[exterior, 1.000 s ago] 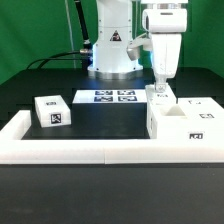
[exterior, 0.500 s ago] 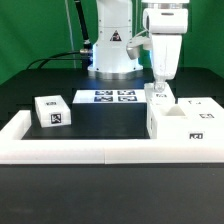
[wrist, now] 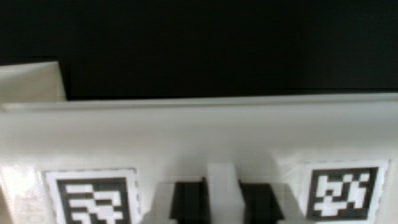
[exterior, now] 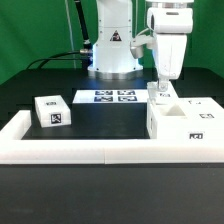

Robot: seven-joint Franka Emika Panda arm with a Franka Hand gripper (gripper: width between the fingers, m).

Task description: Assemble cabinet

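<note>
The cabinet body (exterior: pixel 186 122) is a large white open box with square tags, at the exterior view's right against the low white rail (exterior: pixel 70 148). A narrow white tagged part (exterior: pixel 158 96) stands at its far left corner. My gripper (exterior: pixel 160 88) comes straight down onto that part. In the wrist view my gripper (wrist: pixel 222 202) has its dark fingers (wrist: pixel 183 205) pressed on a thin white ridge, between two tags (wrist: pixel 89 198) on a broad white surface (wrist: pixel 214 130). A small white tagged block (exterior: pixel 52 111) lies apart at the left.
The marker board (exterior: pixel 108 97) lies flat on the black table in front of the robot base (exterior: pixel 112 50). The low white rail runs along the front and up the left side. Cables trail behind the base at the left.
My hand has shifted slightly toward the exterior view's right over the cabinet's corner. The tagged part in my gripper has moved with it; the other parts on the table have not moved.
</note>
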